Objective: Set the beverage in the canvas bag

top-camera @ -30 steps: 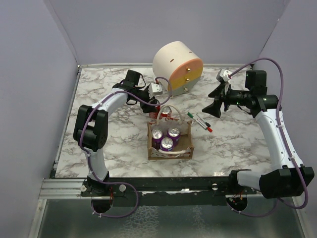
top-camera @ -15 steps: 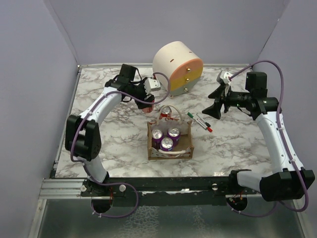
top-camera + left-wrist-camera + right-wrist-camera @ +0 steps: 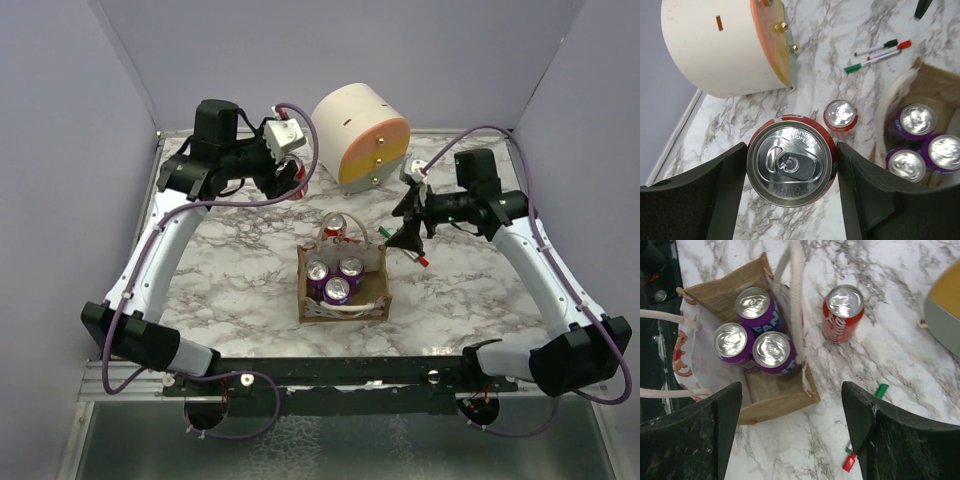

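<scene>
While the beverage, a red can, hangs clear of the worktop near the round drawer box and well apart from the canvas bag, I see the left fingers pinching it on opposite sides of its wall, top up. I judge it full, so fairly heavy for its size. The thin metal is stiff until over-squeezed and then dents, and the painted side is smooth and likely to slip, so a hold across the middle of the body looks right to me. The bag is soft, with floppy white handles, and already holds three purple cans, so little room remains. A second red can stands just behind the bag. The right fingers are spread and hold nothing, hovering by the markers.
</scene>
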